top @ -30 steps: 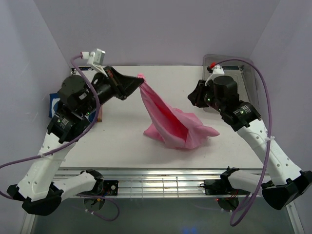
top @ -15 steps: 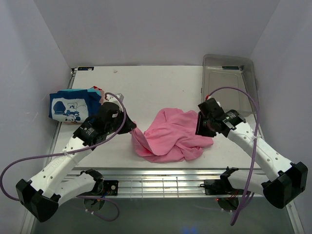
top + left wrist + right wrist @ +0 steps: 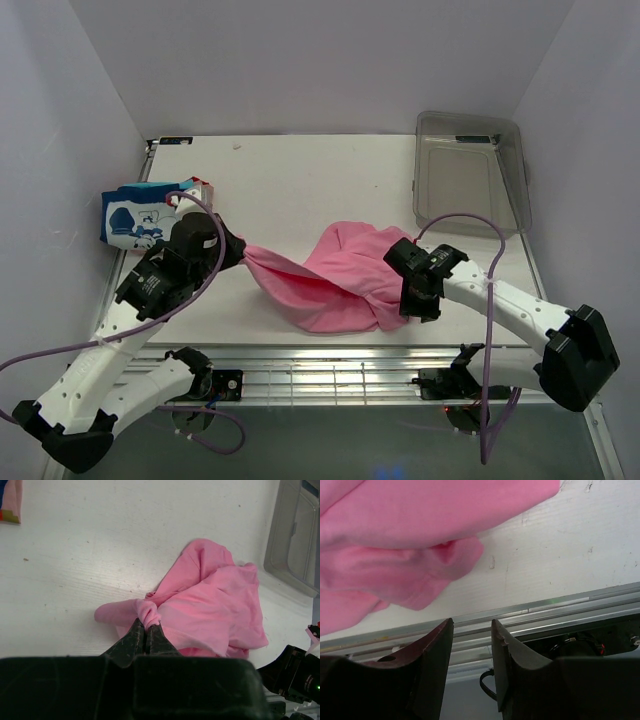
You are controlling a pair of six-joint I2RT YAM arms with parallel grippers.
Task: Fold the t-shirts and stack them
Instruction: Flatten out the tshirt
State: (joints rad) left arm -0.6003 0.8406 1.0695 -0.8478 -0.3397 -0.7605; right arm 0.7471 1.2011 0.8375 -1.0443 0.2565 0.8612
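Your left fingers (image 3: 144,636) are clamped on a bunched fold of the pink t-shirt (image 3: 215,610), which lies crumpled on the white worktop (image 3: 300,180) between the arms. Your right fingers (image 3: 444,637) stand apart, holding nothing, just beside the shirt's near edge. The folded t-shirts (image 3: 140,215) sit at the left; their blue top's cartoon print is too small to read. A clear plastic bin (image 3: 468,175) rests back right. Pale lilac walls (image 3: 320,60) enclose the worktop.
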